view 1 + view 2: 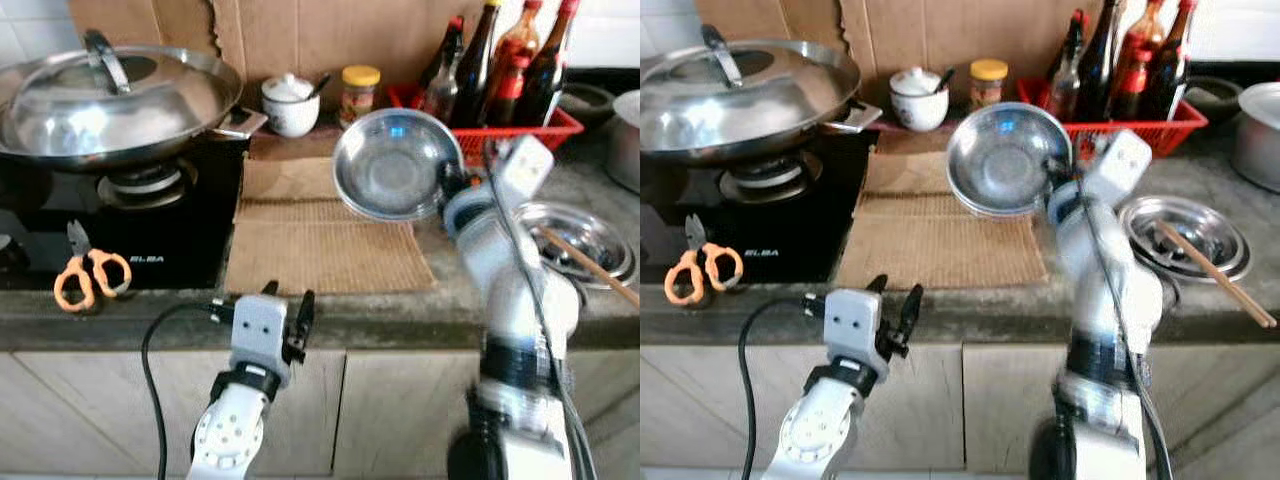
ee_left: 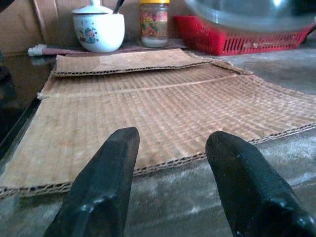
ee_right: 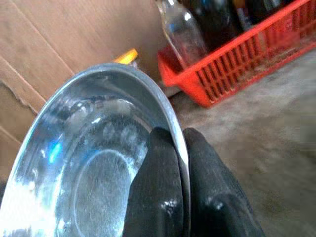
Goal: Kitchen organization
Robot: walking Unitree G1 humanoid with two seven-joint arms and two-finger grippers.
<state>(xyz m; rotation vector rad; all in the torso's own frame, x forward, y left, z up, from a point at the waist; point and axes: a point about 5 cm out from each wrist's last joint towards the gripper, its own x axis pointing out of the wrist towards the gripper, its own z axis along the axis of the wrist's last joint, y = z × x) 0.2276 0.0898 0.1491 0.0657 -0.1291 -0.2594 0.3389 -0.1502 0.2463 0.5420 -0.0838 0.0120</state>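
right gripper (image 3: pixel 180 197): you've got it pinched on the steel bowl (image 1: pixel 392 165) rim, bowl tilted above the cardboard mat (image 1: pixel 325 235);
left gripper (image 2: pixel 170 185): your fingers apart, at the counter (image 1: pixel 120 318) edge

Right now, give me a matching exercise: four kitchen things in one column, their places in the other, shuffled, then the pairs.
Things:
1. round shiny steel bowl
2. orange-handled scissors
3. large steel wok with a lid
4. dark glass bottles

Places:
A. in the red plastic basket
B. on the gas burner
C. on the black stove's front edge
D. pinched at its rim by the right gripper fingers

Pairs: 1-D, 2-C, 3-B, 4-A
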